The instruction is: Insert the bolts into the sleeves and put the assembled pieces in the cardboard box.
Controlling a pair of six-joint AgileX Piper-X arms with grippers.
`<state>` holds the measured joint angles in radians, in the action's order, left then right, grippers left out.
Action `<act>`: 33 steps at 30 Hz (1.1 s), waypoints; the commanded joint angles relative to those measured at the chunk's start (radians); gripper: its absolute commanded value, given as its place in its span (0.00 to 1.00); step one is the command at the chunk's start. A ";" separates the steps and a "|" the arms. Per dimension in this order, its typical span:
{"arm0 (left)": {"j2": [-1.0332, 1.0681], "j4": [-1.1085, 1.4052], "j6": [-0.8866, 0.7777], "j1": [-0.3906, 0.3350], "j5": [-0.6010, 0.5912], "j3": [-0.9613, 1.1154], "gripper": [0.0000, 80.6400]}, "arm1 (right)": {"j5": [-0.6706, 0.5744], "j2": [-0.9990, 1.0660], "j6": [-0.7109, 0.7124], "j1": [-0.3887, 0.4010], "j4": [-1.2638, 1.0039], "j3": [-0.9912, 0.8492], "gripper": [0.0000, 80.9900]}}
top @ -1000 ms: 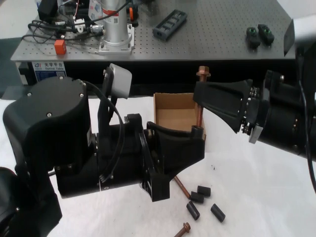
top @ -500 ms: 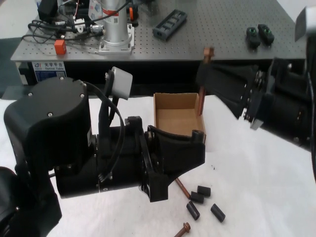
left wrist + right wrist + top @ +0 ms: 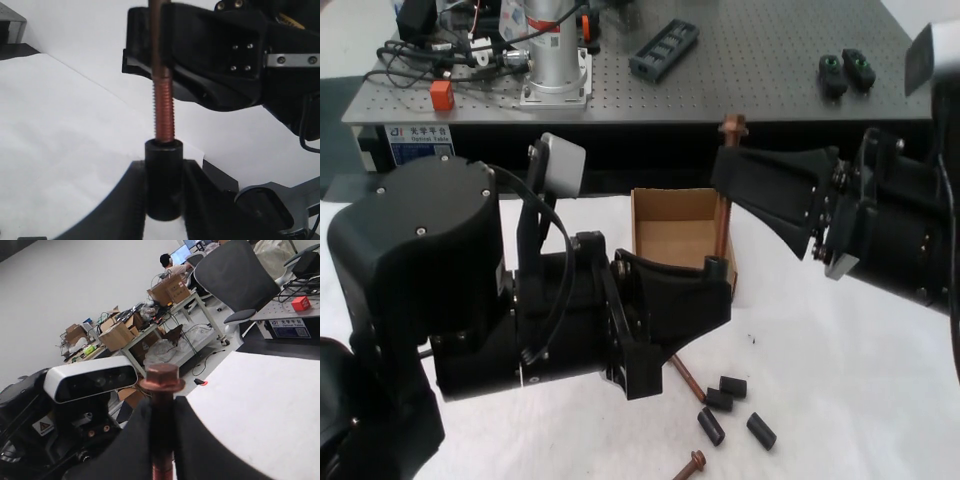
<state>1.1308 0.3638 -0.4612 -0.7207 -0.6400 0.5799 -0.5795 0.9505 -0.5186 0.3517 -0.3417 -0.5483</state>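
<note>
The bolt [image 3: 724, 225] is held upright, clenched between the fingers of the right gripper [image 3: 728, 178], which is seen at about two o'clock from the cardboard box [image 3: 665, 203]. The sleeve [image 3: 164, 180] is grasped by the left gripper [image 3: 710, 276] at the box's near right corner, at roughly five o'clock from the box's middle. In the left wrist view the bolt's threaded end is seen meeting the sleeve's open top, with the two lined up on one axis; how far the thread is entered cannot be told. Compared with half a second earlier, the bolt has been brought down: its head was then raised higher against the dark bench edge and its tip hung above the box, apart from the sleeve. The left gripper and the sleeve have been kept almost where they were. Four loose sleeves [image 3: 719, 400] and two loose bolts [image 3: 692, 464] are left on the white cover [image 3: 840, 380], at five to six o'clock from the box.
</note>
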 commanded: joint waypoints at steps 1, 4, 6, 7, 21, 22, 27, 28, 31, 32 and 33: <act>-0.011 0.011 -0.003 -0.001 0.009 0.004 0.01 | -0.027 -0.001 -0.002 -0.001 0.017 -0.001 0.03; -0.011 0.013 -0.003 -0.001 0.009 0.004 0.01 | -0.043 -0.001 0.001 -0.001 0.052 -0.001 0.03; -0.011 0.014 -0.003 -0.001 0.001 0.004 0.01 | -0.044 -0.001 0.008 -0.001 0.066 -0.001 0.03; -0.011 0.013 -0.003 -0.001 0.001 0.004 0.01 | -0.044 -0.001 0.011 -0.001 0.066 -0.001 0.03; -0.011 0.051 0.135 -0.001 0.173 0.004 0.01 | -0.066 -0.003 0.063 -0.004 0.074 -0.001 0.58; -0.011 0.051 0.159 -0.001 0.192 0.004 0.01 | -0.066 -0.008 0.063 -0.011 0.074 -0.001 0.59; 0.015 0.043 0.131 0.009 0.313 0.021 0.01 | -0.066 -0.103 0.063 -0.102 0.150 -0.001 0.55; 0.036 0.032 0.098 0.018 0.355 0.039 0.01 | -0.063 -0.127 0.063 -0.125 0.194 -0.001 0.55; 0.138 -0.026 0.039 0.064 0.414 0.143 0.01 | -0.042 -0.210 0.063 -0.207 0.360 -0.001 0.55; 0.177 -0.054 0.028 0.077 0.421 0.183 0.01 | -0.024 -0.240 0.068 -0.234 0.428 -0.001 0.55; 0.232 -0.096 0.026 0.091 0.427 0.242 0.01 | 0.000 -0.269 0.073 -0.258 0.497 -0.001 0.55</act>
<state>1.3364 0.2817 -0.4132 -0.6425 -0.2356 0.7823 -0.5760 0.6818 -0.4425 0.0905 0.1405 -0.5483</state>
